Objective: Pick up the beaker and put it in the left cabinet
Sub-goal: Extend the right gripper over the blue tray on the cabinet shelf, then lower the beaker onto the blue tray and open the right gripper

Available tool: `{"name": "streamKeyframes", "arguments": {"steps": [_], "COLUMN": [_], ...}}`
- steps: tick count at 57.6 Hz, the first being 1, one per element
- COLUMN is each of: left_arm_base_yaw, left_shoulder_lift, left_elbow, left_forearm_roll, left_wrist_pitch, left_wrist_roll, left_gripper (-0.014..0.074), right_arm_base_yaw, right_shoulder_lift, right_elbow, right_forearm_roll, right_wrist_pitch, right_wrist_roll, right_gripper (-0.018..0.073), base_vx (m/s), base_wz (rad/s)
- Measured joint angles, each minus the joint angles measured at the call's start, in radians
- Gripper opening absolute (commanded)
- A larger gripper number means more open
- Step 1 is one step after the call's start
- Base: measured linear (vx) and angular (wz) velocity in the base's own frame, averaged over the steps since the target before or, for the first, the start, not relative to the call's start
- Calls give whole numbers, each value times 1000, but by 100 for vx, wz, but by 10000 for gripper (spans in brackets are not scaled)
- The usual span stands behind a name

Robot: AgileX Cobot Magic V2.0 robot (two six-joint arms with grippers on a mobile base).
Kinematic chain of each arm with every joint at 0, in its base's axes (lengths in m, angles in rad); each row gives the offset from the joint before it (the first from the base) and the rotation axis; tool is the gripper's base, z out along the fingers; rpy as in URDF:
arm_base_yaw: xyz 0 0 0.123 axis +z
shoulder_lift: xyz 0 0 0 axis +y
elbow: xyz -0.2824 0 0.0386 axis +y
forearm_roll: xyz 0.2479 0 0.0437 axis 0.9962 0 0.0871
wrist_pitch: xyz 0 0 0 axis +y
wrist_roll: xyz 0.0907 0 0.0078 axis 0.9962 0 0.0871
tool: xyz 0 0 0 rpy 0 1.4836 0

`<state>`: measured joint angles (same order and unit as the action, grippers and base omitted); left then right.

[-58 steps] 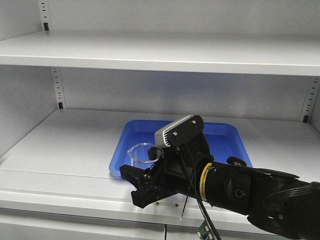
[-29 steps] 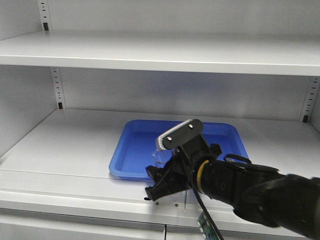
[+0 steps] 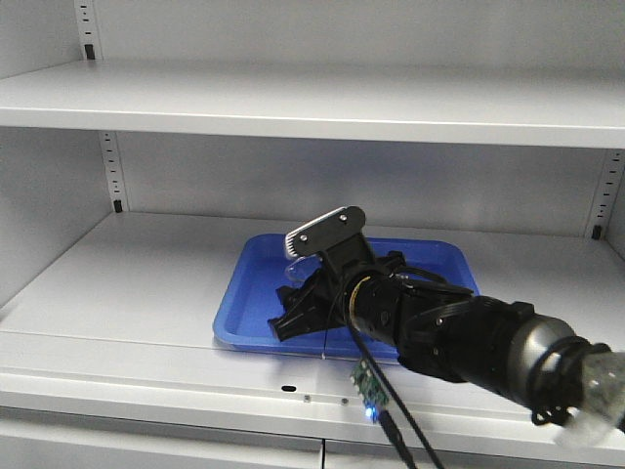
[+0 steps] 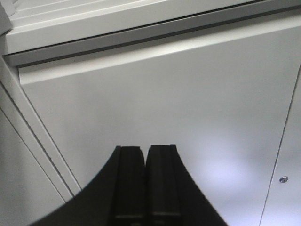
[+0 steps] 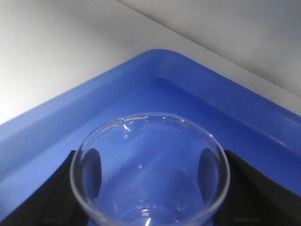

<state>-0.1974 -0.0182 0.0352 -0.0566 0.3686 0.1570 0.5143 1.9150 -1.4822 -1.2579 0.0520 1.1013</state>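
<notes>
The beaker point(image 5: 141, 116), a small clear glass cylinder with a flared rim, fills the right wrist view, and I look down into its mouth. My right gripper point(image 5: 149, 162) is shut on the beaker, one black finger point(image 5: 56, 188) pressed against each side. In the front view the right gripper point(image 3: 293, 311) hangs just above the front left part of a blue tray point(image 3: 439, 259) on the left cabinet's lower shelf point(image 3: 137, 283). There the beaker is mostly hidden behind the wrist camera. My left gripper point(image 4: 146, 150) is shut on nothing, facing a pale cabinet panel point(image 4: 188, 94).
The blue tray point(image 5: 197, 89) has a raised rim all round. An upper shelf point(image 3: 293, 103) spans the cabinet above my arm. Peg-hole strips point(image 3: 112, 171) run up the back corners. A cable and small circuit board point(image 3: 364, 386) dangle beneath the right arm.
My right arm has carried the beaker forward and deeper into the cabinet, over the blue tray.
</notes>
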Motion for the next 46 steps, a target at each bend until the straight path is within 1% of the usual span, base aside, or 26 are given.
{"name": "streamKeyframes", "arguments": {"steps": [9,15,21,30,42,46], "left_arm_base_yaw": [0,0,0,0,0,0], "left_shoulder_lift": [0,0,0,0,0,0], "left_elbow": [0,0,0,0,0,0], "left_forearm_roll": [0,0,0,0,0,0], "left_wrist_pitch": [0,0,0,0,0,0], "left_wrist_roll": [0,0,0,0,0,0], "left_gripper": [-6,-6,-6,-6,-6,-6], "right_arm_base_yaw": [-73,-107,-115,-115,-115,-115], "right_shoulder_lift": [71,106,115,123,123,129], "right_elbow": [-61,-82,-91,-96,-98,-98], "right_forearm_roll": [0,1,1,0,0,0], "right_wrist_pitch": [0,-6,-7,-5,-6,-3], "right_wrist_roll": [94,116,121,121,121,126], "right_gripper": [243,258,293,378,543,582], "base_vx": [0,0,0,0,0,0], "base_wz": [0,0,0,0,0,0]}}
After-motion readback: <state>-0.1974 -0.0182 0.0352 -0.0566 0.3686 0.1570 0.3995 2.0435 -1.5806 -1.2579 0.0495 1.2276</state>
